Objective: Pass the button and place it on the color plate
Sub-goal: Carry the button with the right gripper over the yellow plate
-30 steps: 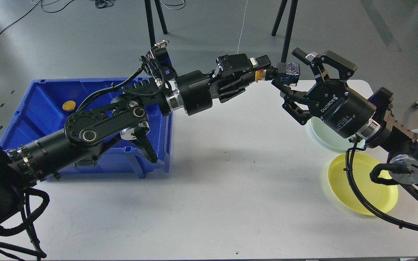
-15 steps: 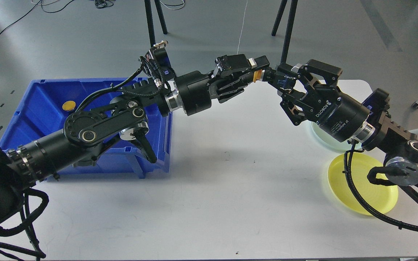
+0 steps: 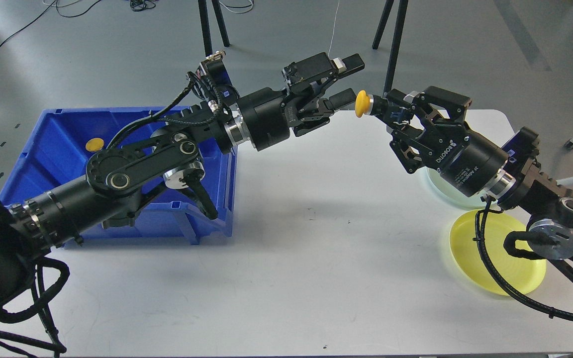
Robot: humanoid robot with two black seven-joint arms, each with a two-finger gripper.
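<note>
A yellow push button point(image 3: 362, 103) hangs in mid-air above the table's far edge. My right gripper point(image 3: 391, 105) is shut on its dark body, with the yellow cap pointing left. My left gripper point(image 3: 347, 78) is open just left of the cap, fingers spread above and below, not touching it. A yellow plate point(image 3: 496, 251) lies on the table at the right, under my right arm. A pale green plate point(image 3: 435, 181) lies just behind it, mostly hidden by my right wrist. Another yellow button point(image 3: 94, 144) lies in the blue bin point(image 3: 57, 134).
The blue bin stands at the table's left, partly covered by my left arm. Black tripod legs point(image 3: 392, 47) stand behind the table. The white table point(image 3: 316, 238) stretches between the bin and the plates.
My left gripper has opened and let go of the yellow button, lifting slightly. My right gripper has closed on the button's body and now holds it alone.
</note>
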